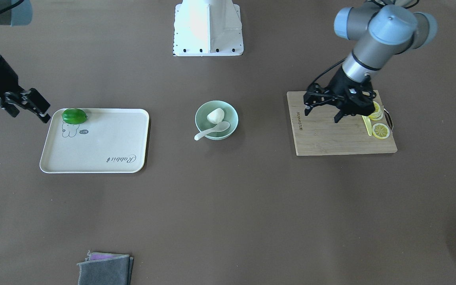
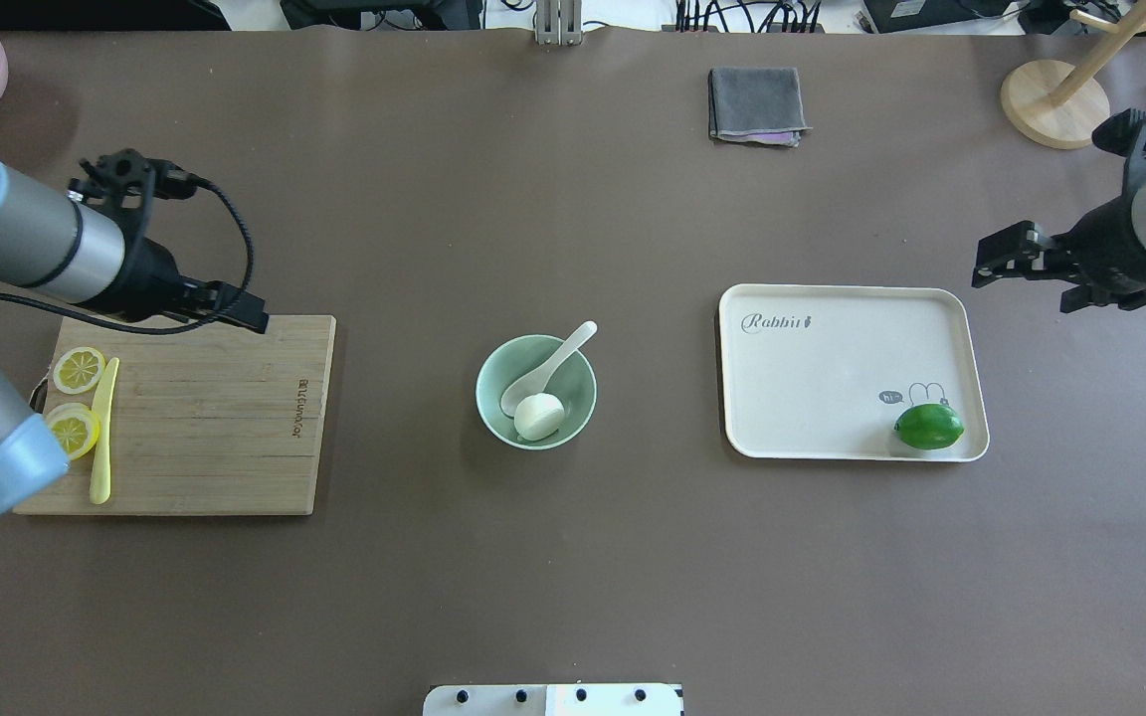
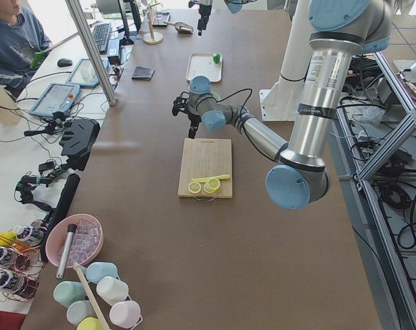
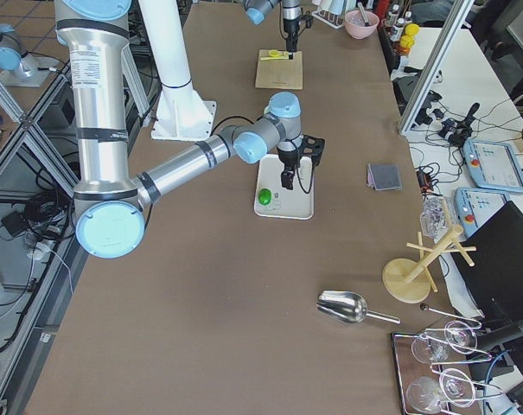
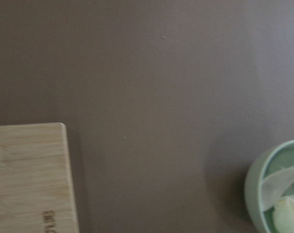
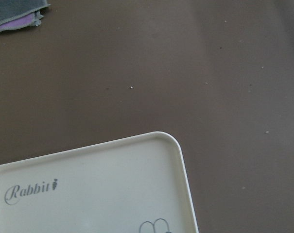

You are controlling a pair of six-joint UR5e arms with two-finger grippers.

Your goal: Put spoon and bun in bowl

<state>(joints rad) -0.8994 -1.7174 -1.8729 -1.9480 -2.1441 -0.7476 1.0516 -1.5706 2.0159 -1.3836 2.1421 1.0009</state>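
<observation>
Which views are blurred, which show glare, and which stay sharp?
Left wrist view: soft throughout, bowl and cutting board edges smeared. Front-facing view: the white robot base is blown out by glare. Right wrist view: sharper, tray lettering readable. Overhead view: crisp, evenly lit, faint shadows.

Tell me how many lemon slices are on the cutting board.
2 visible: one lemon slice at the cutting board's left edge, farther from the robot; a second lemon slice nearer it, possibly stacked on others.
</observation>
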